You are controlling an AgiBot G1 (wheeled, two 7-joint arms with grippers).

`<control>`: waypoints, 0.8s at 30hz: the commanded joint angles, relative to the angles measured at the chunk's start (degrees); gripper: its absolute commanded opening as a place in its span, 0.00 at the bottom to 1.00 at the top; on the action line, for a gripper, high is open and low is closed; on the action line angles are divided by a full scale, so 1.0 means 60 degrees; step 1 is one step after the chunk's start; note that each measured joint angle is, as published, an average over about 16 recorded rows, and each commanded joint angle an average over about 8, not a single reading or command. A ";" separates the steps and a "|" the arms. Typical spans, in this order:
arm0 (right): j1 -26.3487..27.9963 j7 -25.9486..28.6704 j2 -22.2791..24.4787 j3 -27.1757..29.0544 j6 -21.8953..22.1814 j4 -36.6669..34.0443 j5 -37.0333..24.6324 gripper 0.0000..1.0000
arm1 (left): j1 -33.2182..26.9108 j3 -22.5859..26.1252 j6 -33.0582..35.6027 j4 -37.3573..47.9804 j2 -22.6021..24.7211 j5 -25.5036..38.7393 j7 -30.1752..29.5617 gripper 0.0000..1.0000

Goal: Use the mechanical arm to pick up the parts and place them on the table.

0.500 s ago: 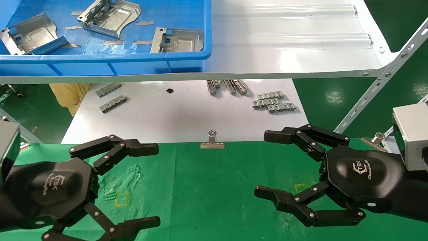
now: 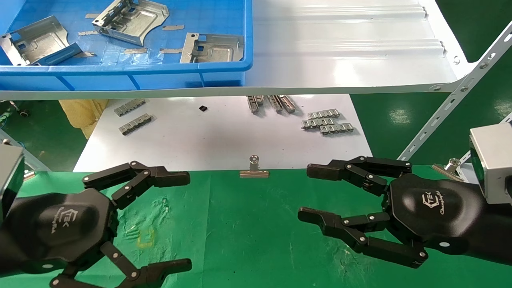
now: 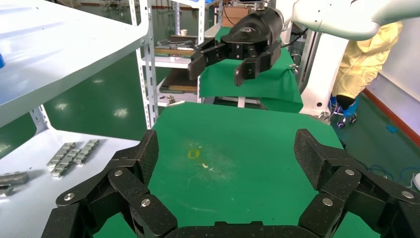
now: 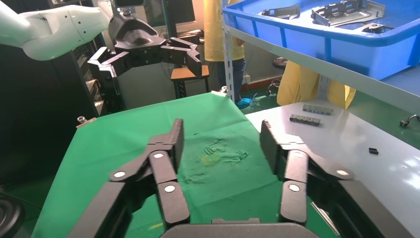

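Three silver sheet-metal parts (image 2: 34, 40) (image 2: 132, 20) (image 2: 214, 48) lie in a blue bin (image 2: 120, 74) on the upper shelf; they also show in the right wrist view (image 4: 346, 10). My left gripper (image 2: 188, 220) hovers open and empty over the left of the green cloth table (image 2: 248, 232). My right gripper (image 2: 306, 193) hovers open and empty over the right of it. In the left wrist view my left gripper (image 3: 229, 153) frames bare cloth. In the right wrist view my right gripper (image 4: 222, 139) does the same. No part lies on the cloth.
The bin sits on a glossy white ribbed shelf (image 2: 340, 48). Below, a white board (image 2: 220, 136) carries small grey ridged strips (image 2: 328, 122) (image 2: 134, 118). A silver binder clip (image 2: 254, 170) grips the cloth's far edge. A slanted shelf brace (image 2: 452, 104) rises at right.
My right gripper's fingers have drawn closer together and reach a little farther left, still apart. My left gripper has not moved.
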 commanded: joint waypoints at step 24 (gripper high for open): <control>0.0000 0.0000 0.0000 0.0000 0.0000 0.0000 0.0000 0.00 | -0.4823 0.0885 -0.1675 0.3152 0.1461 0.3098 -0.0605 1.00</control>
